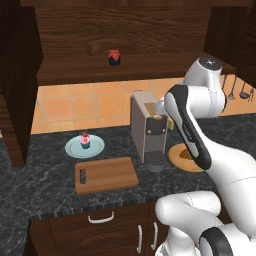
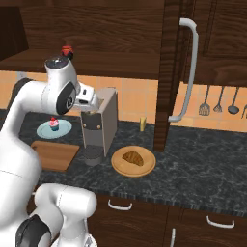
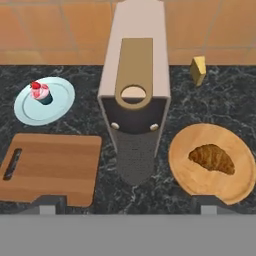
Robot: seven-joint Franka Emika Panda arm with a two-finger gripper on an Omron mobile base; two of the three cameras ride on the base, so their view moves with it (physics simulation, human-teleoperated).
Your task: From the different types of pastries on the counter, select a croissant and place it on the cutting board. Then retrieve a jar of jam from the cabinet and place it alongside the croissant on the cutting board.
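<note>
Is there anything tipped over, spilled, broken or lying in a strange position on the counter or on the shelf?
Nothing stands out. The croissant lies flat on its round wooden plate, the cupcake stands upright on its blue plate, the cutting board lies flat and bare, and the jar of jam stands upright on the cabinet shelf.

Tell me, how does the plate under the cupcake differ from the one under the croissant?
The cupcake's plate is pale blue, left of the coffee machine; the croissant's plate is tan wood, to its right, and looks larger. The cupcake stands upright; the croissant lies flat. Both plates are round, on the counter.
</note>
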